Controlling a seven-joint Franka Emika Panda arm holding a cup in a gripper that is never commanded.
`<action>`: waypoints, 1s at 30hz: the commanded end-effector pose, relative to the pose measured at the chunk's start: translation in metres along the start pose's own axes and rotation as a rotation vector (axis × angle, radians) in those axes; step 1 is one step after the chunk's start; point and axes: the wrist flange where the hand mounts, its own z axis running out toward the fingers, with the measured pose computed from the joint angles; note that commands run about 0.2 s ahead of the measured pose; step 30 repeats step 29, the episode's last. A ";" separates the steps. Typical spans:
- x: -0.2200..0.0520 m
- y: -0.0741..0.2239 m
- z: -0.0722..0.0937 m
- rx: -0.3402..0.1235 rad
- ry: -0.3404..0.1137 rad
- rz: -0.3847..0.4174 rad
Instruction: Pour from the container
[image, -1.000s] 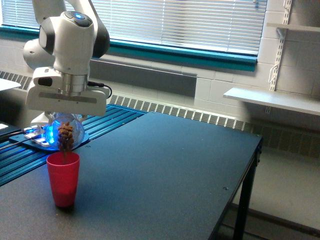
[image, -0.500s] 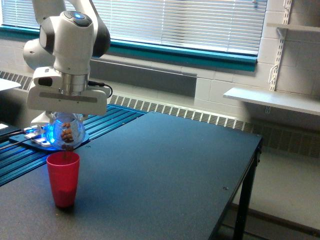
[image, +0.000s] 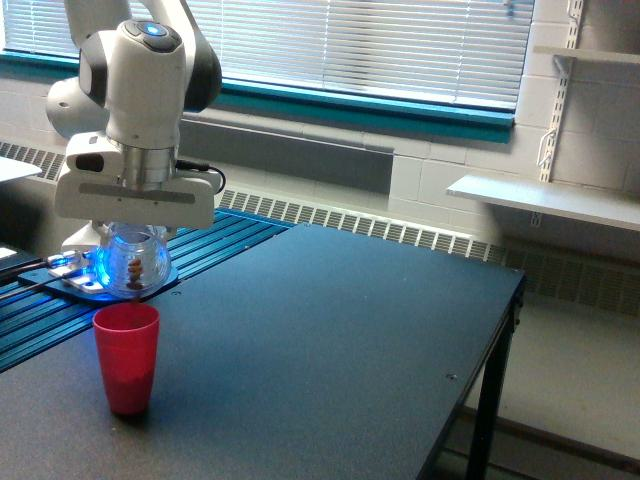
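Observation:
The container (image: 133, 262), a small clear round cup, hangs tipped under the white arm at the exterior view's left, with only a few brown bits left inside it. My gripper (image: 133, 240) is shut on the container; its fingers are mostly hidden behind the white hand body. Directly below stands an upright red cup (image: 127, 358) on the dark table (image: 330, 340), a short gap under the container's lip. No stream of bits shows between the two.
A blue-lit base and cables (image: 75, 275) lie behind the red cup on a blue ribbed surface (image: 215, 240). The table's right edge (image: 500, 330) drops to the floor. A white wall shelf (image: 545, 200) hangs at the right.
The brown bits have nearly all left the container, and the falling stream into the red cup has stopped. The arm has barely moved.

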 end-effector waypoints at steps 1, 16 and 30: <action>0.002 0.001 -0.002 -0.005 -0.006 0.007; 0.004 0.001 -0.006 0.009 0.008 0.009; -0.001 -0.001 -0.016 0.102 0.041 -0.038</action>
